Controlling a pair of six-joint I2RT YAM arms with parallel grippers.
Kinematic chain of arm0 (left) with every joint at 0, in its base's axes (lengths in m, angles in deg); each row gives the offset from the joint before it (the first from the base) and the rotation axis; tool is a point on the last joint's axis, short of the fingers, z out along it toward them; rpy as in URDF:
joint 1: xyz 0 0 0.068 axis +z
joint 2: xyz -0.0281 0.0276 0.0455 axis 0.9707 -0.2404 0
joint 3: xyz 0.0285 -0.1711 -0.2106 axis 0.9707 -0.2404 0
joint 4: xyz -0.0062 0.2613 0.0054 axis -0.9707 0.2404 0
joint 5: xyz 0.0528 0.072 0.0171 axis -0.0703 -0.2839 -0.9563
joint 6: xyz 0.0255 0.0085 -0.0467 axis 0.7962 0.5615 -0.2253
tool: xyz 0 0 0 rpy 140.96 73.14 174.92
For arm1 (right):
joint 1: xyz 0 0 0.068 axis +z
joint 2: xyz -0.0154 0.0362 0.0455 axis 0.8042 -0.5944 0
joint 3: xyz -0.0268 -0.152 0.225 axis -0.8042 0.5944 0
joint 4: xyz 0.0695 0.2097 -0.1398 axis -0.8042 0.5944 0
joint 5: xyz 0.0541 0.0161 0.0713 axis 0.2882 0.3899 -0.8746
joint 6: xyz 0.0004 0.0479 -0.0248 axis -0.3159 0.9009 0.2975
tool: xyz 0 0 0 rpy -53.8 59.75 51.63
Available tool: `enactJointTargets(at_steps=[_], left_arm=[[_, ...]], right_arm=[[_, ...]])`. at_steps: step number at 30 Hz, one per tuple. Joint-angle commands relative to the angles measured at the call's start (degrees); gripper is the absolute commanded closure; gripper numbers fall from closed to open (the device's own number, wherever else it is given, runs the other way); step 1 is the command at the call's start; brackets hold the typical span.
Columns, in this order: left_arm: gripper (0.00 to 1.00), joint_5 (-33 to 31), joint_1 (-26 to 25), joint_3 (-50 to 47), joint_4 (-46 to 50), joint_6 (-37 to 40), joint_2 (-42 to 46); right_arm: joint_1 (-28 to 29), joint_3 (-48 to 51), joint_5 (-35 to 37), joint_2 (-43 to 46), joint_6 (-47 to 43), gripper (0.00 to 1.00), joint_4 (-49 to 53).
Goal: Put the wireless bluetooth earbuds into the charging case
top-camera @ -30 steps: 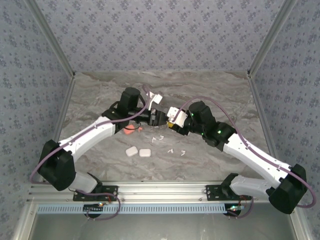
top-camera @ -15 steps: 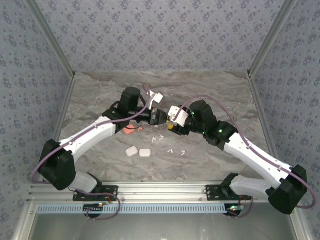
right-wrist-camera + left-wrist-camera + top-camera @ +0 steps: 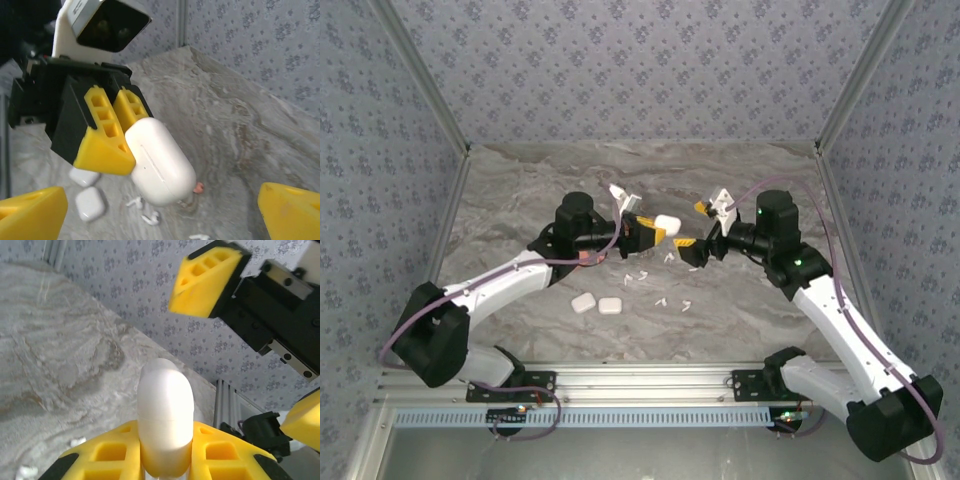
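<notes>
Left jaws clamped on a white case; right jaws spread wide, gripping nothing.
Top view: white case [image 3: 667, 221] held mid-tabletop [image 3: 510, 200]; earbuds [image 3: 640, 275] lie loose at 6 o'clock of it, two spare cases [image 3: 585, 302] at 7 o'clock. Left wrist: white case [image 3: 165, 415] upright between the yellow pads [image 3: 112, 452]. Right wrist: white case [image 3: 160, 162] at centre, earbuds [image 3: 150, 217] at 6 o'clock on the tabletop.

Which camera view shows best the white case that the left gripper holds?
The right wrist view: the white case appears whole and large, seam line visible, clamped by the left gripper. In the left wrist view it is seen end-on between the yellow fingers; in the top external view it is small.
</notes>
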Motion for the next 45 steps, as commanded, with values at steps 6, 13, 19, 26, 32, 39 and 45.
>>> enactJointTargets(at_steps=[6,13,19,26,32,39,45], left_arm=[[1.0,-1.22,-2.75,-0.44,-9.68,6.99,-0.43],[1.0,-0.99,-2.85,-0.47,-10.19,6.89,-0.67],[1.0,-0.12,-3.03,-0.36,-10.39,7.07,-0.79],[1.0,0.46,-3.12,-0.19,-10.1,7.71,-0.63],[1.0,0.54,-3.3,-0.06,-9.73,8.47,-0.52],[1.0,0.25,-3.45,0.06,-9.08,9.03,-0.41],[1.0,-1.66,-3.42,-0.74,-8.69,9.7,-0.04]], right_arm=[[-2.94,1.25,-6.27,-2.05,10.75,0.09,-7.08],[-4.15,1.65,-4.35,-2.4,11.36,0.21,-6.91],[-4.7,1.15,-2.94,-3.16,11.53,0.22,-6.28],[-5.45,-0.81,-1.87,-4.52,11.97,0.23,-5.5],[-5.96,-3.23,-2.04,-6.06,12.15,0.23,-5.2],[-6.23,-4.95,-2.66,-6.91,12.02,0.22,-4.85],[-6.91,-4.69,-3.45,-4.09,12.27,0.2,-3.31]])
